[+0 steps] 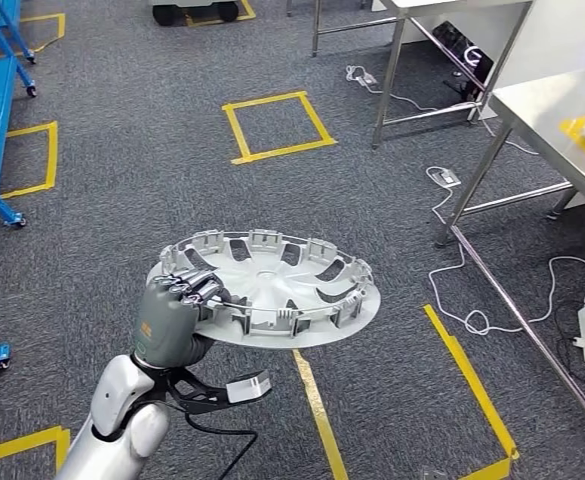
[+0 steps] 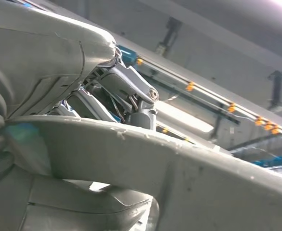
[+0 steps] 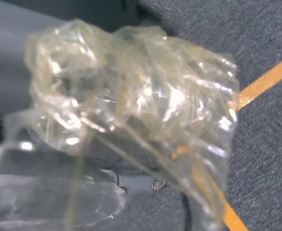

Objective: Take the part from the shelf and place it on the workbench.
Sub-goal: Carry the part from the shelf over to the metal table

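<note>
Above the grey floor (image 1: 161, 150), your left hand (image 1: 170, 320) holds the wheel cover (image 1: 274, 290) flat, fingers (image 1: 198, 290) over its near-left rim; desk (image 1: 545, 110) stands far right. Right hand's (image 3: 95, 173) fingers: wrapped, can't tell.

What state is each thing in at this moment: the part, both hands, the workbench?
Wheel cover: held roughly level above the carpet, ribbed inner side up, not yet on the workbench.
Left hand: grips the wheel cover by its near rim.
Right hand: wrapped in crinkled clear plastic; fingers cannot be made out.
Workbench: off to the right, a white object on it at the picture's edge.
</note>
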